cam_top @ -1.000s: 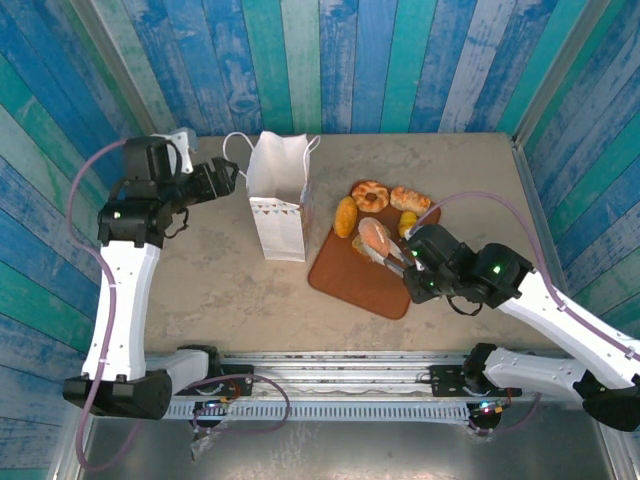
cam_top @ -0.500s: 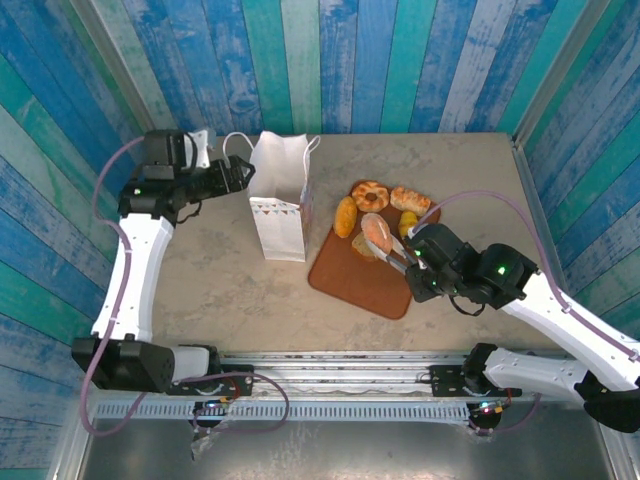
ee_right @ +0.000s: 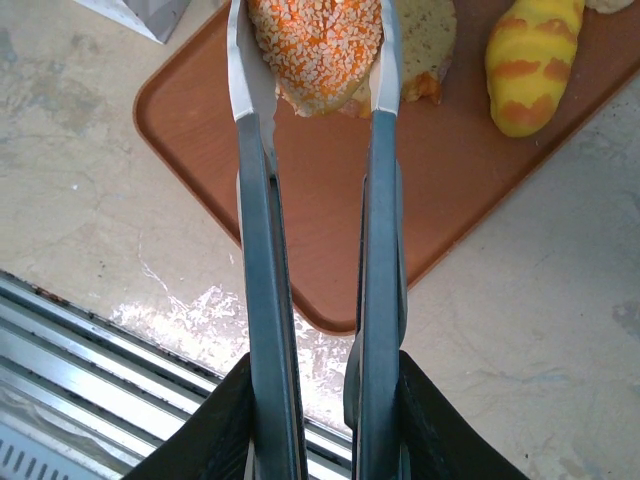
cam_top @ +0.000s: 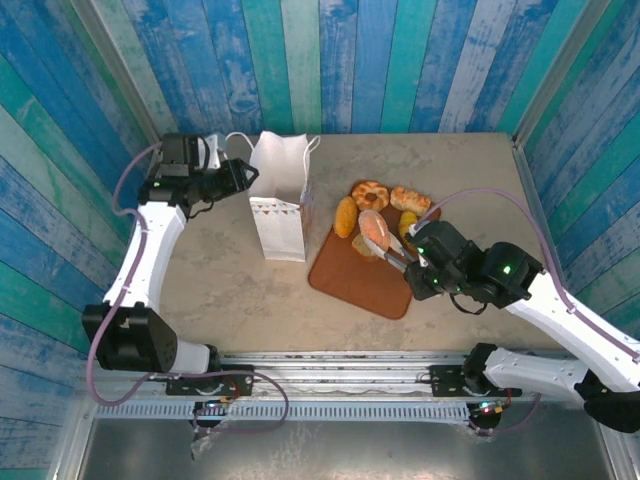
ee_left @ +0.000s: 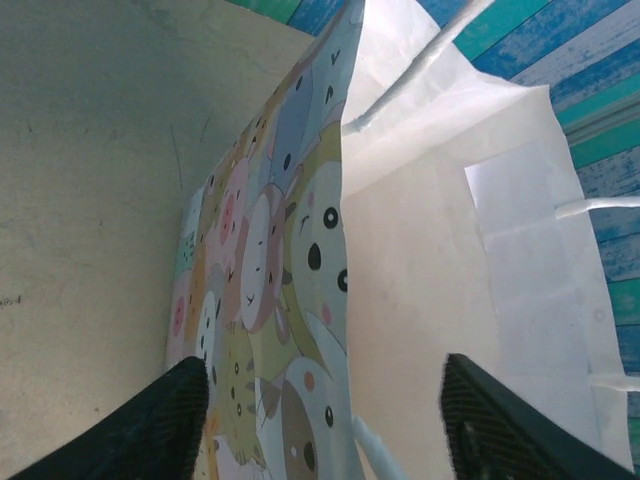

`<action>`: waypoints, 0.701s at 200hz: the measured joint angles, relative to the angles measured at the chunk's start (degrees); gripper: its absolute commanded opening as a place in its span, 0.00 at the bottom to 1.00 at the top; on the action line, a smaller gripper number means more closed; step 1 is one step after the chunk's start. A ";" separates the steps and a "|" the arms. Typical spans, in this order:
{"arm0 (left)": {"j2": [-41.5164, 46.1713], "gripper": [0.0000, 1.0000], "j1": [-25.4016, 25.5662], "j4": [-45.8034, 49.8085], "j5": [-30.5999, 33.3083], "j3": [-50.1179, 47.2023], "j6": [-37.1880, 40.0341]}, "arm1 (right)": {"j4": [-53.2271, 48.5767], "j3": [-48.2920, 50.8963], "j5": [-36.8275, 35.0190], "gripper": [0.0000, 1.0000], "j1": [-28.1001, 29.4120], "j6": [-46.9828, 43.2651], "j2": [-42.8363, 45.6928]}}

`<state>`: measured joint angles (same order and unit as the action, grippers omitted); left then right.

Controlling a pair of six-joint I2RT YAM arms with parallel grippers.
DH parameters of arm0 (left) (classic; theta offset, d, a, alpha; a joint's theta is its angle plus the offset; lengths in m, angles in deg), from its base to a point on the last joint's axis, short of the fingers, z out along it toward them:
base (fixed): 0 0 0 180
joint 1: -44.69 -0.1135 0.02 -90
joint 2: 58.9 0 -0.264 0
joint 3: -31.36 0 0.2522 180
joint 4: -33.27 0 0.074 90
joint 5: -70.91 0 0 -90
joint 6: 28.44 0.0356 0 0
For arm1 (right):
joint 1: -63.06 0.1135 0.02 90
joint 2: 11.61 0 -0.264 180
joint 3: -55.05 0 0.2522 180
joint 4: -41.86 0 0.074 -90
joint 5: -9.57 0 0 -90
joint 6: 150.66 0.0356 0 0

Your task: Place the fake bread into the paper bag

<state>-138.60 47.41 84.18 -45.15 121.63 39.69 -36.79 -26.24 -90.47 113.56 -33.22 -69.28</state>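
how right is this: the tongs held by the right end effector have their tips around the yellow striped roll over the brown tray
One detail is off. The tongs held by the right end effector have their tips around the orange seeded bun, not the yellow striped roll, which lies apart to one side on the brown tray. The right wrist view shows it.

Over the tray (ee_right: 200, 110), the seeded bun (ee_right: 315, 45) and the tongs (ee_right: 262, 250) gripping it run off the right wrist picture's top edge. The bun half hides the toast slice (ee_right: 428, 40) behind it; the striped roll (ee_right: 530, 65) at the tray's right is cropped too.
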 measured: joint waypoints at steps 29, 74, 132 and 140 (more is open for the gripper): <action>-0.83 0.43 0.00 -1.86 -0.70 -0.15 -0.63 | -1.22 -1.99 0.26 0.26 0.04 0.07 -0.07; -0.94 0.31 0.00 -4.07 -1.27 -1.07 -1.20 | -3.32 -4.98 1.62 0.26 0.37 -0.28 -0.13; -0.94 0.17 0.00 -5.88 -1.73 -2.45 -2.08 | -4.17 -9.53 3.91 0.26 0.94 -1.70 0.07; -0.92 0.16 0.00 -6.01 -1.77 -2.49 -2.21 | -4.22 -9.79 4.28 0.26 1.01 -1.95 0.11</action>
<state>-139.51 47.41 78.17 -46.92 119.14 37.48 -41.01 -36.03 -86.19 114.57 -35.16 -69.17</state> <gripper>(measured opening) 0.172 0.305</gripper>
